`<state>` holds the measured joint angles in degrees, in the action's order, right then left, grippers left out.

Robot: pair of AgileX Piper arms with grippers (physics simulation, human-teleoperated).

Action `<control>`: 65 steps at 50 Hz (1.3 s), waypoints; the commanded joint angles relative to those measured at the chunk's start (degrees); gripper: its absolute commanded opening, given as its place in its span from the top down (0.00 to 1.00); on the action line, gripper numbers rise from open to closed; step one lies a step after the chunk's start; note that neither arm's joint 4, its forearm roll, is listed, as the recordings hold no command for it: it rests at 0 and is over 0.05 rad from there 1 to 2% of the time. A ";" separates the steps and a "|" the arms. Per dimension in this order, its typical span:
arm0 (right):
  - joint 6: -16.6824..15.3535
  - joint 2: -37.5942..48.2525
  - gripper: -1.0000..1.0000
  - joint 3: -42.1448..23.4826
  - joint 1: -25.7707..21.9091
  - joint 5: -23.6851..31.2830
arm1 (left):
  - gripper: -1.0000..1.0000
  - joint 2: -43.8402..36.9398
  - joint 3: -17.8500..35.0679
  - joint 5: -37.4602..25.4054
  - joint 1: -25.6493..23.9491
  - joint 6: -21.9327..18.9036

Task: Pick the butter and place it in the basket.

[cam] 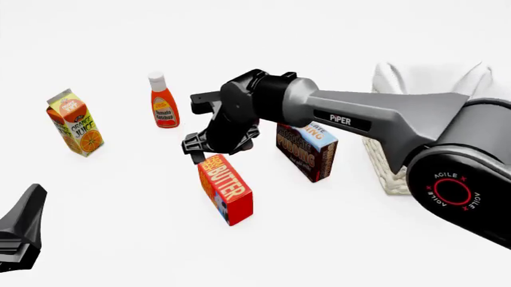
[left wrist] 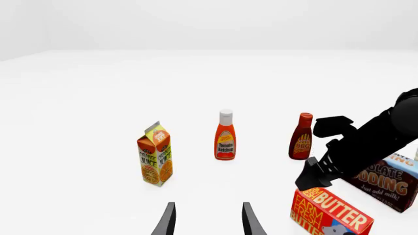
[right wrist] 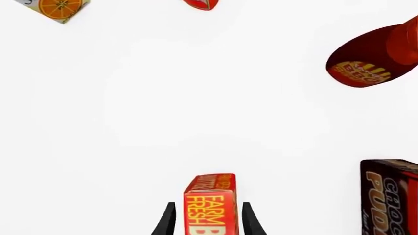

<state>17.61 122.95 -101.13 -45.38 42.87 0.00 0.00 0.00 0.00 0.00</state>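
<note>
The butter (cam: 226,188), a red-orange box with yellow lettering, stands on the white table near the middle. My right gripper (cam: 201,154) reaches down over its far end. In the right wrist view the butter (right wrist: 209,205) sits between the two fingertips (right wrist: 171,220) with a thin gap on each side, so the right gripper (right wrist: 209,223) is open around it. The basket (cam: 382,164), wicker with white cloth, stands at the right, mostly hidden behind the right arm. My left gripper (left wrist: 207,220) is open and empty, low at the front left (cam: 20,230). It also sees the butter (left wrist: 330,213).
An orange juice carton (cam: 76,122) stands at the far left and a ketchup bottle (cam: 164,104) beside it. A chocolate pudding box (cam: 307,146) stands just right of the butter. A dark BBQ sauce bottle (left wrist: 302,137) is behind the right arm.
</note>
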 commanded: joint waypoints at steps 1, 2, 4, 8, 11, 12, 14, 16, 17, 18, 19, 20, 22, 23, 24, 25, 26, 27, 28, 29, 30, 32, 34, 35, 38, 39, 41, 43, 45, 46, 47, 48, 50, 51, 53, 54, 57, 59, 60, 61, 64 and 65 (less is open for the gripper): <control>0.76 0.96 0.00 0.49 -0.54 -0.98 | 0.00 0.00 0.00 0.00 0.00 0.00; 0.76 0.96 0.00 0.49 -0.54 -0.99 | 0.00 0.00 0.00 0.00 0.00 0.00; 0.92 1.09 0.00 0.60 -0.63 -1.18 | 0.00 0.00 0.00 0.00 0.00 0.00; 1.13 1.46 0.00 0.84 -0.49 -1.56 | 0.00 0.00 0.00 0.00 0.00 0.00; 1.47 1.35 0.00 1.51 -0.61 -2.01 | 0.00 0.00 0.00 0.00 0.00 0.00; 1.52 1.33 0.00 1.72 -0.60 -2.16 | 0.00 0.00 0.00 0.00 0.00 0.00; 1.61 1.27 0.00 2.10 -0.62 -2.38 | 0.00 0.00 0.00 0.00 0.00 0.00; 1.74 1.23 0.00 2.35 -0.66 -2.51 | 0.00 0.00 0.00 0.00 0.00 0.00; 1.82 1.19 0.00 2.48 -0.69 -2.62 | 0.00 0.00 0.00 0.00 0.00 0.00; 1.90 1.17 0.00 2.60 -0.76 -2.69 | 0.00 0.00 0.00 0.00 0.00 0.00; 1.88 1.18 0.00 2.68 -0.73 -2.76 | 0.00 0.00 0.00 0.00 0.00 0.00; 1.88 1.18 0.00 2.68 -0.73 -2.76 | 0.00 0.00 0.00 0.00 0.00 0.00; 2.02 1.18 0.00 2.86 -0.80 -2.85 | 0.00 0.00 0.00 0.00 0.00 0.00; 2.10 1.18 0.00 2.96 -0.81 -2.92 | 0.00 0.00 0.00 0.00 0.00 0.00; 2.16 1.16 0.00 3.07 -0.88 -2.98 | 0.00 0.00 0.00 0.00 0.00 0.00; 2.18 1.17 0.00 3.15 -0.89 -3.07 | 0.00 0.00 0.00 0.00 0.00 0.00; 2.27 1.23 0.00 3.26 -0.88 -3.17 | 0.00 0.00 0.00 0.00 0.00 0.00; 2.33 1.24 0.00 3.38 -0.89 -3.27 | 0.00 0.00 0.00 0.00 0.00 0.00; 2.35 1.26 0.00 3.57 -0.91 -3.42 | 0.00 0.00 0.00 0.00 0.00 0.00; 2.43 1.32 0.00 3.65 -0.89 -3.47 | 0.00 0.00 0.00 0.00 0.00 0.00; 2.48 1.36 0.00 3.73 -0.88 -3.54 | 0.00 0.00 0.00 0.00 0.00 0.00; 2.46 1.37 0.00 3.86 -0.90 -3.68 | 0.00 0.00 0.00 0.00 0.00 0.00; 2.62 1.47 0.00 4.04 -0.92 -3.83 | 0.00 0.00 0.00 0.00 0.00 0.00; 2.63 1.53 0.00 4.14 -0.97 -3.93 | 0.00 0.00 0.00 0.00 0.00 0.00; 2.82 1.65 0.00 4.19 -1.06 -4.08 | 0.00 0.00 0.00 0.00 0.00 0.00; 2.95 1.66 0.00 4.30 -1.11 -4.16 | 0.00 0.00 0.00 0.00 0.00 0.00; 3.01 1.72 0.00 4.49 -1.12 -4.35 | 0.00 0.00 0.00 0.00 0.00 0.00; 3.06 1.79 0.00 4.56 -1.05 -4.47 | 0.00 0.00 0.00 0.00 0.00 0.00; 3.15 1.86 0.00 4.62 -0.99 -4.55 | 0.00 0.00 0.00 0.00 0.00 0.00; 3.16 1.88 0.00 4.69 -0.98 -4.64 | 0.00 0.00 0.00 0.00 0.00 0.00; 3.20 1.94 0.00 4.73 -0.96 -4.70 | 0.00 0.00 0.00 0.00 0.00 0.00; 3.20 1.94 0.00 4.73 -0.96 -4.70 | 0.00 0.00 0.00 0.00 0.00 0.00; 3.31 2.16 0.00 4.90 -0.94 -4.99 | 0.00 0.00 0.00 0.00 0.00 0.00; 3.36 2.25 0.00 4.95 -0.97 -5.11 | 0.00 0.00 0.00 0.00 0.00 0.00; 3.53 2.41 0.00 5.03 -1.02 -5.24 | 0.00 0.00 0.00 0.00 0.00 0.00; 3.55 2.49 0.00 5.07 -1.04 -5.35 | 0.00 0.00 0.00 0.00 0.00 0.00; 3.69 2.69 0.00 5.19 -1.08 -5.56 | 0.00 0.00 0.00 0.00 0.00 0.00; 3.75 2.87 0.00 5.27 -1.09 -5.72 | 0.00 0.00 0.00 0.00 0.00 0.00; 3.78 3.04 0.00 5.28 -1.06 -5.81 | 0.00 0.00 0.00 0.00 0.00 0.00; 3.81 3.13 0.00 5.31 -1.10 -5.86 | 0.00 0.00 0.00 0.00 0.00 0.00; 3.88 3.53 0.00 5.07 -1.20 -5.92 | 0.00 0.00 0.00 0.00 0.00 0.00; 3.88 3.76 0.00 4.90 -1.18 -5.91 | 0.00 0.00 0.00 0.00 0.00 0.00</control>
<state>21.28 125.54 -96.27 -46.27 37.52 0.00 0.00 0.00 0.00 0.00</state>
